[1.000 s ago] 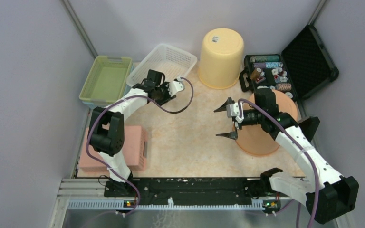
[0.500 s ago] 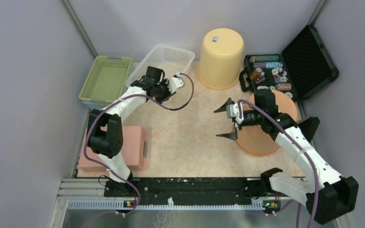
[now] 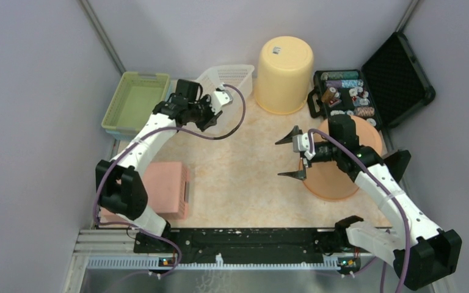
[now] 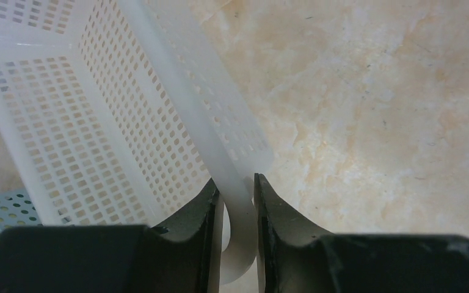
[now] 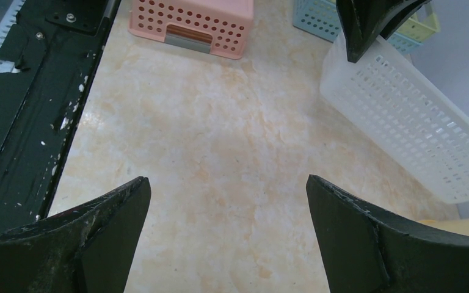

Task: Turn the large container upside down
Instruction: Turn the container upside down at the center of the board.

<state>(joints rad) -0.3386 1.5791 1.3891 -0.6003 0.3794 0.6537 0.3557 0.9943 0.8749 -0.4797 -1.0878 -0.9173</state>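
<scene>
A: Where is the white basket [image 3: 231,75] held, and why?
B: Upper centre of the top view, tilted up from the surface [image 3: 244,183]; its rim is pinched between the narrow jaws of the left gripper [image 4: 235,186]; an edge grip is judged to give leverage for the flip.
A: Right gripper [image 3: 288,156]?
B: Jaws spread wide, nothing held; parked mid-frame, well apart, presumably kept clear.

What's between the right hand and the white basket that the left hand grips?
Nothing but bare marbled tabletop lies between the open right hand and the white basket; the right wrist view shows it best.
</scene>
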